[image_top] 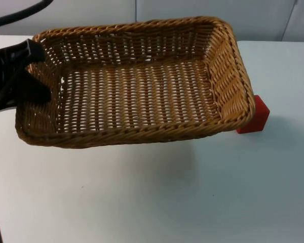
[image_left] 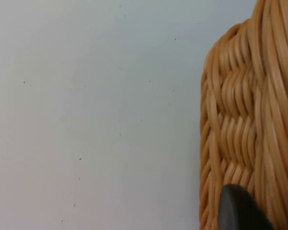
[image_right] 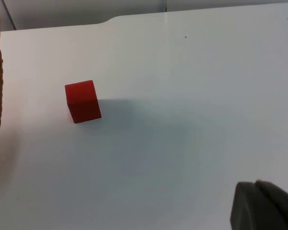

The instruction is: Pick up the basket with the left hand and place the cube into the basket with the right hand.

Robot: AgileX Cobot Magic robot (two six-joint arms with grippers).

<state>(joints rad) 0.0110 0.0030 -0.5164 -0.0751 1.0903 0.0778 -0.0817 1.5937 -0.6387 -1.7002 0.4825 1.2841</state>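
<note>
Currently the left gripper (image_top: 33, 68) is clamped on the short left rim of the basket (image_top: 142, 91), which hangs lifted and tilted above the tabletop (image_top: 192, 192), its shadow beneath. The basket is empty; woven wicker, so judged light and fairly stiff, with a coarse weave that gives the fingers bite. Held at 1 end only, it may sag or swing, so the rim grip must stay firm. The cube (image_top: 256, 115) is red, resting on the tabletop just beside the basket's right end and partly hidden under that rim. Judged small, rigid, flat-faced, probably light: best taken across 2 opposite faces, from above. The right gripper (image_right: 264, 206) waits well apart from the cube; whether its fingers are apart, I cannot tell.
</note>
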